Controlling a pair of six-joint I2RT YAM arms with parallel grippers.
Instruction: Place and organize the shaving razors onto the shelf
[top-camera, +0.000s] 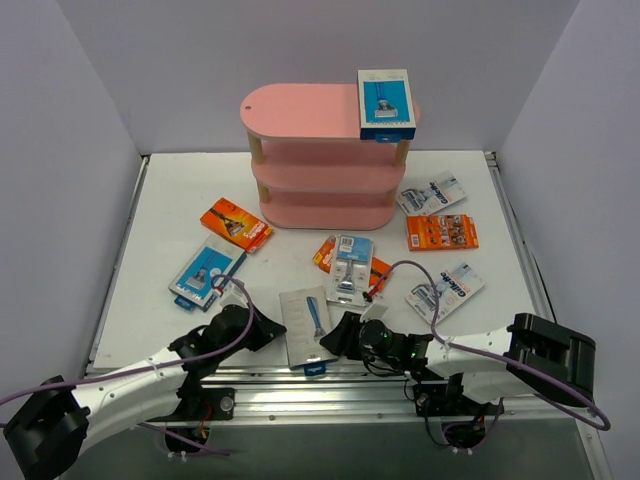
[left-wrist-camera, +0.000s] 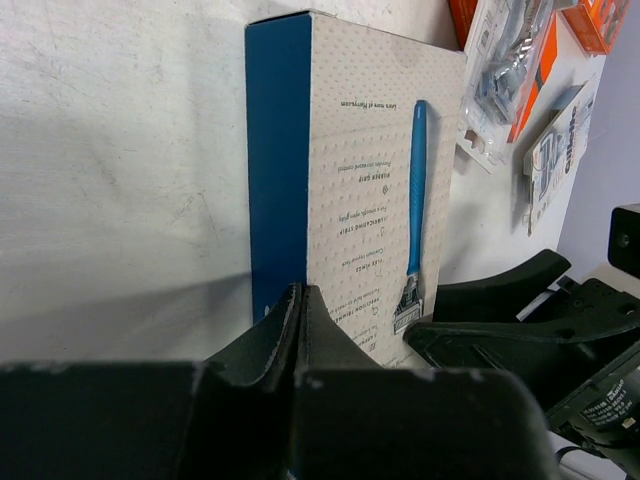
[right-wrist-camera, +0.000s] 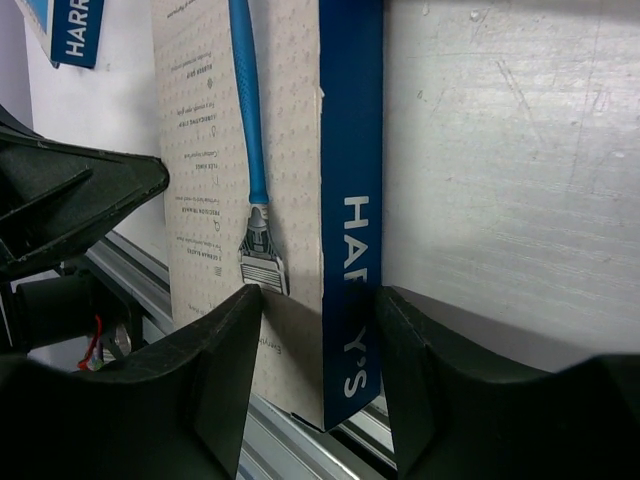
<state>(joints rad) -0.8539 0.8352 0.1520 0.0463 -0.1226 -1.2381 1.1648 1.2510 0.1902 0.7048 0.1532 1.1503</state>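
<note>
Left box (top-camera: 207, 272): blue and white, flat on the table (top-camera: 150, 250), left of centre, well short of the shelf.
Left card (top-camera: 236, 223): orange, flat, just beyond the left box and near the shelf's left foot.
Left gripper (top-camera: 272, 333): low at the near edge, just left of the near box. In my left wrist view the fingers (left-wrist-camera: 285, 330) lie pressed together with nothing between them.
Near box (top-camera: 303, 320): pale face with a blue razor printed on it and a blue side. It lies flat between my two grippers, its near end reaching over the table edge.
Shelf (top-camera: 320, 170): pink, three tiers, upright at the far middle of the table.
Right gripper (top-camera: 328, 347): at the near box's near end. In my right wrist view the fingers (right-wrist-camera: 215, 370) stand apart, one on each side of that end. I cannot tell whether they press it.
Middle card (top-camera: 324, 252): orange, in front of the shelf, partly covered.
Middle blister (top-camera: 351, 262): clear grey pack lying on the middle card.
Top box (top-camera: 386, 103): blue and white, flat on the shelf's top tier at its right end.
Far blister (top-camera: 431, 192): on the table, just right of the shelf.
Right card (top-camera: 441, 232): orange, just nearer than the far blister.
Near blister (top-camera: 446, 290): nearer again, right of the middle blister.
</note>
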